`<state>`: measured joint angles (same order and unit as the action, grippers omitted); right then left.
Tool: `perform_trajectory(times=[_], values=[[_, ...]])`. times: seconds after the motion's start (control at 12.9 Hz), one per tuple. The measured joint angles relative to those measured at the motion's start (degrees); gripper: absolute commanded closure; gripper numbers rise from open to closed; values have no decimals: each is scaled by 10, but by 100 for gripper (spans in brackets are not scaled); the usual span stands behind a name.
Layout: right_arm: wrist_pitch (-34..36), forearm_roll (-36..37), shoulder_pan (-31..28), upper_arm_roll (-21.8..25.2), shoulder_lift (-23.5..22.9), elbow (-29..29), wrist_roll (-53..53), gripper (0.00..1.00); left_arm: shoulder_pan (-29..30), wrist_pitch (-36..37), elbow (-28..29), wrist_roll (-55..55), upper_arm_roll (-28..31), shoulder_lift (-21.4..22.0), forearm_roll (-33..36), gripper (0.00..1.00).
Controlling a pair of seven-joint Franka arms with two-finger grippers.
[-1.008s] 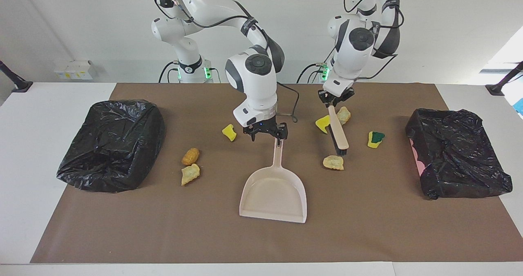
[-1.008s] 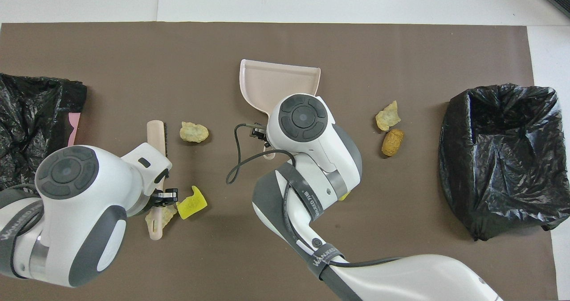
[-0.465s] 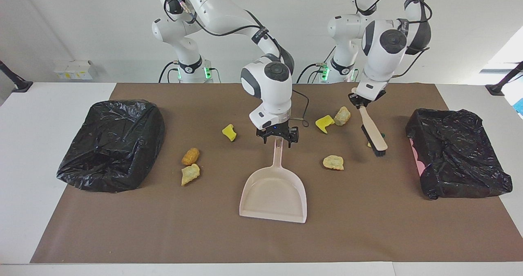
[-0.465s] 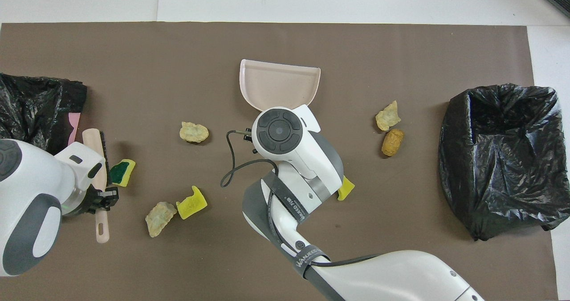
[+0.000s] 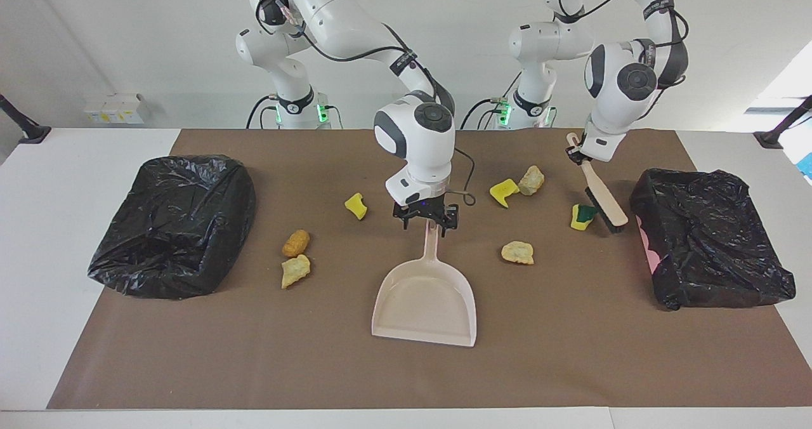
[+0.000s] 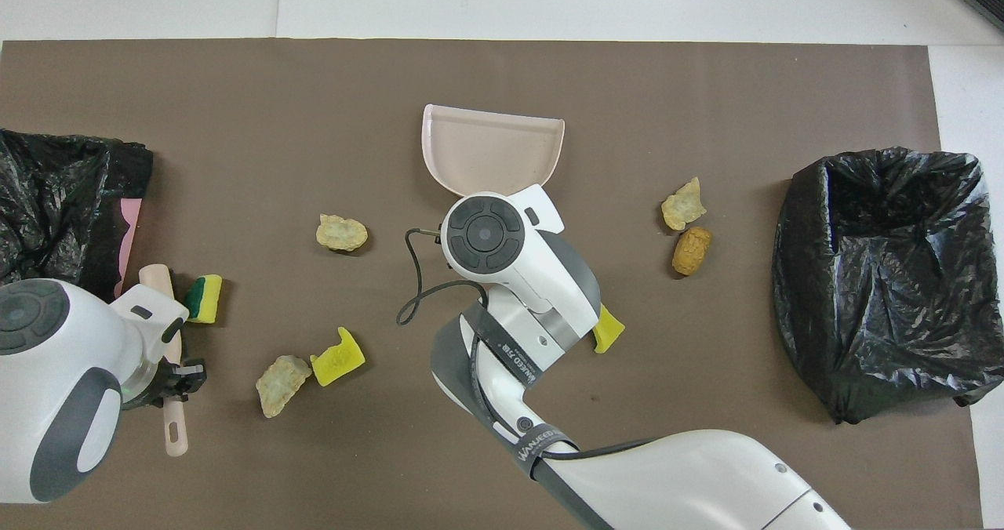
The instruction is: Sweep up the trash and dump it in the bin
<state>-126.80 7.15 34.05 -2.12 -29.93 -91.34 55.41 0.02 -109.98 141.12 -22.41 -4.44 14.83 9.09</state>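
Several trash scraps lie on the brown mat: yellow sponge pieces (image 5: pixel 356 205) (image 5: pixel 504 191), a yellow-green sponge (image 5: pixel 582 216) and tan lumps (image 5: pixel 517 252) (image 5: pixel 531 179) (image 5: pixel 296 243) (image 5: pixel 295 270). The beige dustpan (image 5: pixel 425 302) lies flat at the middle. My right gripper (image 5: pixel 426 217) stands open, its fingers on either side of the handle's end. My left gripper (image 5: pixel 578 155) is shut on the handle of the beige brush (image 5: pixel 602 197), which slants down with its bristles beside the yellow-green sponge (image 6: pixel 204 298). In the overhead view the right wrist hides its fingers.
Two bins lined with black bags stand on the mat, one at the right arm's end (image 5: pixel 171 223) and one at the left arm's end (image 5: pixel 710 245), close to the brush head. The brown mat (image 5: pixel 571 353) reaches almost to the table's edges.
My left arm has carried the brush from beside the yellow sponge and lump toward its own end of the table, to the yellow-green sponge. My right gripper has shifted slightly and come down around the dustpan handle.
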Motion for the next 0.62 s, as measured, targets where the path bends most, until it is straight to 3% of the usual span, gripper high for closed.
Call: perform_trajectory(times=[0.08,0.16,0.31,0.39,0.62], values=[[-5,1,0,1,-1,0,0,21,0,-6,4,-5,-3,0,0,100],[-5,1,0,1,-1,0,0,53,-2,-8,4,-5,-6,0,0,100],[-14,2,0,1,-1,1,0,94,-28,-14,4,-5,-10,0,0,100],[-18,3,0,1,-1,1,0,100,-49,-18,4,-5,-13,0,0,100],[-20,6,-2,1,-1,6,0,100,-101,-26,4,-1,-22,0,-8,100]])
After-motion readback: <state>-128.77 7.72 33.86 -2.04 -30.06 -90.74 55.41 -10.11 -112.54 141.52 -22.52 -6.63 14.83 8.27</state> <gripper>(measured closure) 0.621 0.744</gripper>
